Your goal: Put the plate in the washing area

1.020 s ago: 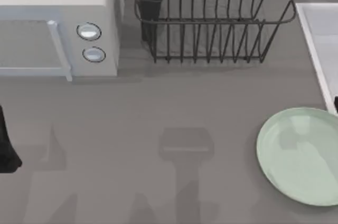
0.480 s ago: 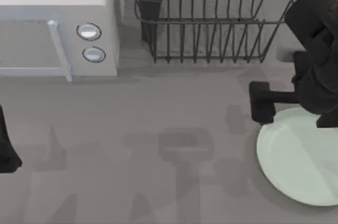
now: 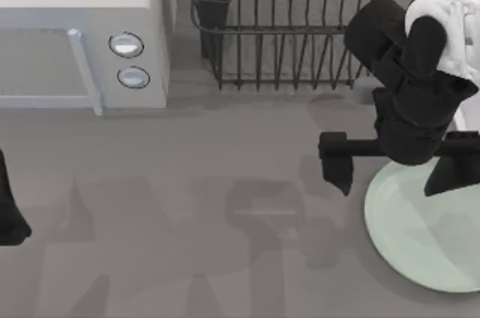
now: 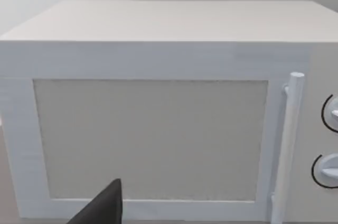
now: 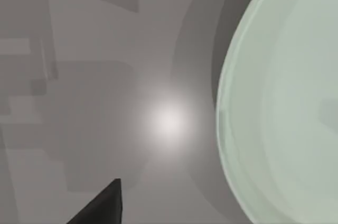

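**Right gripper spread above the plate's upper-left rim**

Left to right in the top view: the left arm (image 3: 10,209) is sitting parked at the table's left edge, and whether its fingers are apart cannot be told. Behind it the microwave (image 3: 82,33) is standing at the upper left, its door and handle facing the left wrist camera (image 4: 153,139). The dish rack (image 3: 300,25) is standing at the top centre. Further right, the right gripper (image 3: 396,164) is hanging with its jaws spread wide: one finger (image 3: 339,162) is lying over the bare table (image 3: 187,205) just left of the plate, the other (image 3: 450,168) over the plate's upper part. The plate (image 3: 427,232) is lying flat on the table at the lower right, its upper-left rim lying between the two fingers and under the gripper body. The right wrist view is showing the plate's curved rim (image 5: 285,102) beside grey tabletop. The sink (image 3: 471,108) is lying at the right edge, mostly covered by the arm.
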Robot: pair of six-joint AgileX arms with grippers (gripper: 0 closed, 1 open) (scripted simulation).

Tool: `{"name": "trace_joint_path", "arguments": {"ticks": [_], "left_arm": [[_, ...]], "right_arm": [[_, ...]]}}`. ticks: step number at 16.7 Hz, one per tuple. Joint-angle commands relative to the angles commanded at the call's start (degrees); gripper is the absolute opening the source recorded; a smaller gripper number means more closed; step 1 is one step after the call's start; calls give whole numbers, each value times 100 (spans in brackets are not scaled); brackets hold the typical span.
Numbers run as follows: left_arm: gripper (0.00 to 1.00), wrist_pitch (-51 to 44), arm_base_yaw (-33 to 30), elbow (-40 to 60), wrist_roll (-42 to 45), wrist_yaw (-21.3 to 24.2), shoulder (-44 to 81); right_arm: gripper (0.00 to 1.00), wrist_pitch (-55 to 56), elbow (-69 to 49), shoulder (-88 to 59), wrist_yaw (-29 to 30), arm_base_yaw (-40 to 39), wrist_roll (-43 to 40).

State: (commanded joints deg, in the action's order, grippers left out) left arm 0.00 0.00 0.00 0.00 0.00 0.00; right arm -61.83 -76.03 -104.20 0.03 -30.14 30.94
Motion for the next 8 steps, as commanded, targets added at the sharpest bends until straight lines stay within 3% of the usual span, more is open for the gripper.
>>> {"name": "trace_joint_path", "arguments": {"ticks": [4, 8], "left_arm": [[100, 0, 0, 0, 0, 0, 0], [100, 0, 0, 0, 0, 0, 0]], "right_arm": [[100, 105, 83, -32, -1, 27, -6], [100, 1007, 567, -409, 1, 12, 7]]}}
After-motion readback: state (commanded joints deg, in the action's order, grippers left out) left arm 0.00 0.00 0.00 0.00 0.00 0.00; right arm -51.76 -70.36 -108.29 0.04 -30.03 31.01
